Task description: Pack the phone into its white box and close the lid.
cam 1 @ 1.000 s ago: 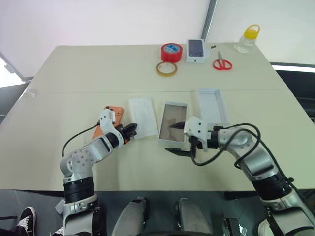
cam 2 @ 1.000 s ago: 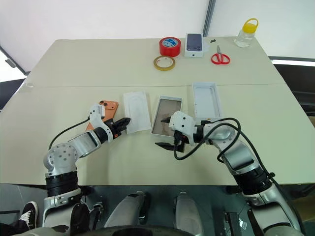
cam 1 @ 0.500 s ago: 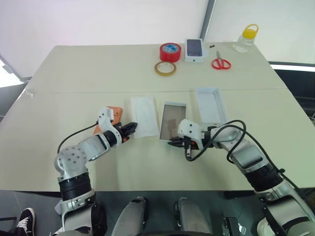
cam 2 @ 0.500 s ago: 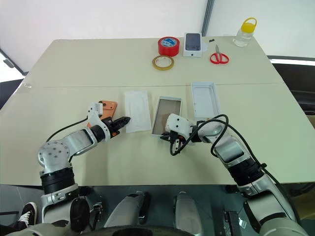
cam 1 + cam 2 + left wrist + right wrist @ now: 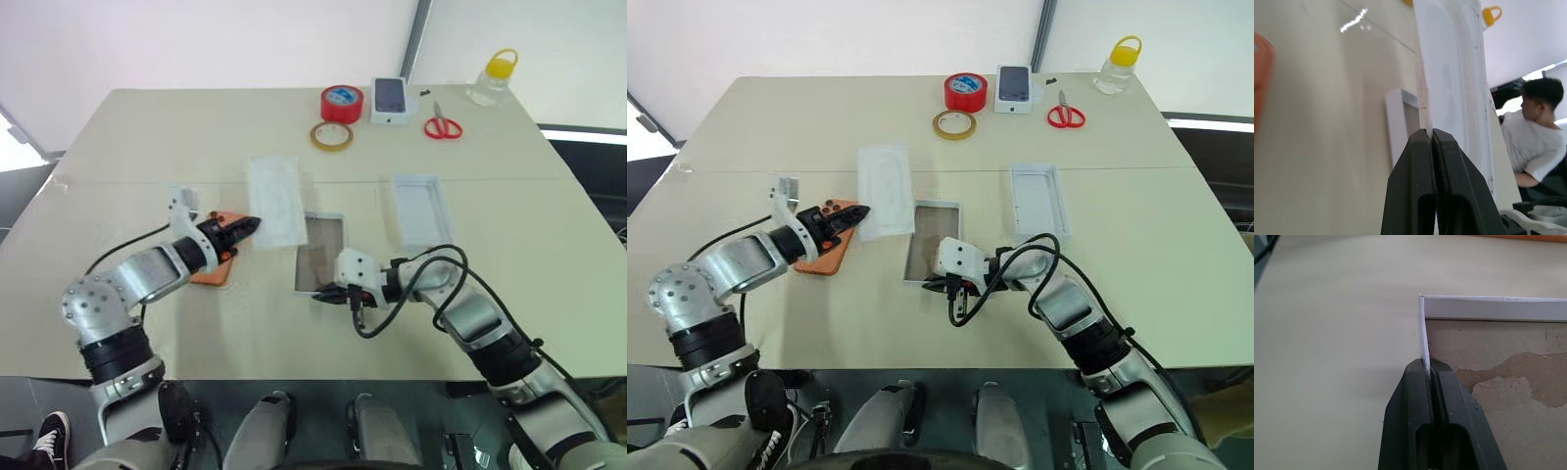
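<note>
Left eye view: beige table [image 5: 147, 137]. Left gripper [image 5: 251, 224] pinches a flat white card insert [image 5: 276, 199]; slim orange phone [image 5: 214, 269] lies beneath. Right gripper [image 5: 323, 295] clamps the shallow white cardboard box [image 5: 318, 255] wall; white tray-shaped lid [image 5: 421, 209] beside.

The left gripper [image 5: 251, 224] lifted the card insert [image 5: 275, 199] off the table. The right gripper [image 5: 323, 293] snapped shut on the box's [image 5: 319, 254] near rim.
</note>
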`<move>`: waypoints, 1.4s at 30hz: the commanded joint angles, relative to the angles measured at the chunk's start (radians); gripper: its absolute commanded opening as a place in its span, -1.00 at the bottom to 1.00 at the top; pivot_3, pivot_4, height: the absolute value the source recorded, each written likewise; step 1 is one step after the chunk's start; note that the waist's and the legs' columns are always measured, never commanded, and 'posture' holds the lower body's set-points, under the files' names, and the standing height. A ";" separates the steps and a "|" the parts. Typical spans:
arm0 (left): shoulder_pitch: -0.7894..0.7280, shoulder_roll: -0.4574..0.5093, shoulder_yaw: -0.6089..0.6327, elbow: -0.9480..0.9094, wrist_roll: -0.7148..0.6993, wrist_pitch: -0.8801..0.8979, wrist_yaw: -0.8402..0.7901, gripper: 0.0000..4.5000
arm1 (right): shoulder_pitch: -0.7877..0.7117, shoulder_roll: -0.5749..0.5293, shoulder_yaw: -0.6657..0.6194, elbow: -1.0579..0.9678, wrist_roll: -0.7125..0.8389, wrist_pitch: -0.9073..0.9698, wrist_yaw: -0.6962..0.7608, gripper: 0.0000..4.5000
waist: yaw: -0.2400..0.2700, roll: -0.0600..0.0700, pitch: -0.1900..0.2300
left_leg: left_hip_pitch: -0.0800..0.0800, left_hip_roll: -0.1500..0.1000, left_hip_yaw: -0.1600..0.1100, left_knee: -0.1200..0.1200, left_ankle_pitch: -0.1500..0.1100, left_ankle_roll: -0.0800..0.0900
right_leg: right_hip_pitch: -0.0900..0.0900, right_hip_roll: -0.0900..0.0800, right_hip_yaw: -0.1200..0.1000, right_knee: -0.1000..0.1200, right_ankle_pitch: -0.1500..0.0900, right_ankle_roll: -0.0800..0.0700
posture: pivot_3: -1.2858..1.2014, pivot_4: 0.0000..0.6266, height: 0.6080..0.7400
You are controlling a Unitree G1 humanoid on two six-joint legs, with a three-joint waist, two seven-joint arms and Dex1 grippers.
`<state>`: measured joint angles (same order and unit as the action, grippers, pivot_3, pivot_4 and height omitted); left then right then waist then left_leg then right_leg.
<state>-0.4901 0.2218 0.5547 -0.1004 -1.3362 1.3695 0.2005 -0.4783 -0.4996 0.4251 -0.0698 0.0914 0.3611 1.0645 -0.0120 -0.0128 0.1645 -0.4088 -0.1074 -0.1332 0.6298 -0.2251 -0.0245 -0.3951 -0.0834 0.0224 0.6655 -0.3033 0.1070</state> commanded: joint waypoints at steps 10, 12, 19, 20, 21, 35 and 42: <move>0.070 0.030 -0.116 -0.050 -0.154 -0.076 0.086 -1.00 | 0.010 -0.030 -0.067 -0.110 0.045 -0.005 0.007 -0.14 | 0.002 0.000 0.000 | 0.000 0.000 0.000 0.000 0.000 -0.001 | -0.001 0.000 0.000 0.001 0.000 0.000 | 0.03 -0.52 1.00; 0.078 0.036 -0.140 -0.054 -0.162 -0.087 0.085 -1.00 | 0.020 -0.069 -0.106 -0.138 0.072 0.017 0.024 0.29 | 0.002 0.000 0.000 | 0.000 0.000 0.000 0.000 0.000 -0.001 | 0.000 0.000 0.000 0.000 0.000 0.000 | 0.03 -0.52 1.00; 0.103 0.037 -0.224 -0.065 -0.165 -0.126 0.069 -1.00 | 0.071 -0.235 -0.294 -0.102 0.147 0.006 0.061 0.29 | 0.004 -0.001 0.001 | 0.000 0.000 0.000 -0.001 0.000 0.000 | 0.000 0.000 0.000 -0.001 0.000 0.000 | 0.03 -0.52 1.00; 0.107 0.037 -0.233 -0.063 -0.165 -0.131 0.067 -1.00 | 0.067 -0.246 -0.299 -0.059 0.112 -0.042 0.041 0.29 | 0.002 -0.001 0.001 | 0.000 0.000 0.000 -0.001 -0.001 0.002 | 0.000 0.000 0.000 -0.001 0.000 0.000 | 0.03 -0.52 1.00; 0.108 0.039 -0.240 -0.060 -0.164 -0.136 0.065 -1.00 | 0.057 -0.246 -0.305 -0.017 0.079 -0.091 0.012 0.29 | 0.000 -0.001 0.001 | 0.000 0.000 0.000 -0.001 -0.002 0.004 | 0.000 0.000 0.000 0.000 0.000 0.000 | 0.03 -0.52 1.00; 0.138 0.087 -0.335 -0.088 -0.163 -0.150 0.060 -0.36 | -0.029 -0.157 -0.308 0.122 0.044 -0.202 -0.089 0.32 | 0.002 -0.001 0.001 | 0.000 0.000 0.001 -0.001 0.001 -0.001 | 0.000 0.000 0.002 0.000 0.000 -0.001 | 0.03 -0.52 1.00; 0.132 0.139 -0.351 -0.129 -0.136 -0.158 0.032 0.53 | -0.060 -0.102 -0.290 0.111 0.054 -0.182 -0.101 0.32 | -0.002 -0.001 0.001 | 0.000 0.001 0.001 -0.001 0.001 -0.001 | -0.001 0.001 0.002 0.000 0.000 -0.001 | 0.03 -0.52 1.00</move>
<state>-0.3491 0.3375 0.2087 -0.1749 -1.4743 1.2279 0.2589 -0.5107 -0.6178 0.1390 0.0678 0.1317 0.1802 0.9722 -0.0142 -0.0138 0.1652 -0.4087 -0.1067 -0.1320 0.6288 -0.2245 -0.0252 -0.3958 -0.0828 0.0241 0.6657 -0.3032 0.1065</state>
